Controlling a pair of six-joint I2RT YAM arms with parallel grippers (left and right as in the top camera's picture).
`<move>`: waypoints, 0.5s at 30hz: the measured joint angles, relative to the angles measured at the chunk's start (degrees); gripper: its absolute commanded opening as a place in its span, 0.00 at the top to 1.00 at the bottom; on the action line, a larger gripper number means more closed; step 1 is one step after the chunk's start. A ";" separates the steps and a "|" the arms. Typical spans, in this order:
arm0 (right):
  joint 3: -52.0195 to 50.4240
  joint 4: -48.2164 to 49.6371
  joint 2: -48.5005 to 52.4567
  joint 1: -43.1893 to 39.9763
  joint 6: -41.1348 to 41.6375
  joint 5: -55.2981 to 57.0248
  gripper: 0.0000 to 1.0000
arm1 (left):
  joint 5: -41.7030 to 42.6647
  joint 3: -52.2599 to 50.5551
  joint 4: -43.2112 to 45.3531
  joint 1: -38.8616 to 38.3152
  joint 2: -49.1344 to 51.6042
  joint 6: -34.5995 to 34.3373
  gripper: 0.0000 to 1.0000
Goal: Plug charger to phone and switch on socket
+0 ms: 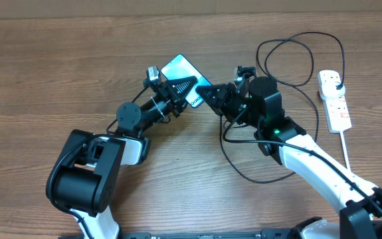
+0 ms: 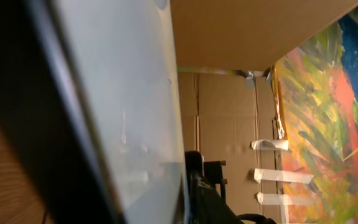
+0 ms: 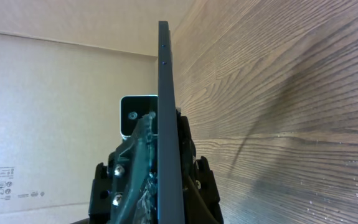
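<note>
The phone (image 1: 177,68) is lifted off the table, its light blue screen tilted up, between my two grippers. My right gripper (image 1: 205,95) is shut on its lower right end; in the right wrist view the phone (image 3: 165,93) stands edge-on, clamped between the fingers. My left gripper (image 1: 183,87) reaches over the phone's lower left side. In the left wrist view the screen (image 2: 122,93) fills the frame beside a dark finger, and how the jaws stand is unclear. The charger cable (image 1: 297,53) loops on the table toward the socket (image 1: 337,106). Its connector tip is hidden.
A black plug (image 1: 337,81) sits in the socket's far end, and the thick white cord (image 1: 347,151) runs toward the front right edge. Another cable loop (image 1: 240,166) lies under the right arm. Cardboard walls stand behind the table.
</note>
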 measured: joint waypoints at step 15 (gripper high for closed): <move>-0.44 -2.91 0.11 -0.50 -1.57 2.69 0.09 | -0.37 0.00 0.96 1.60 0.02 -1.60 0.96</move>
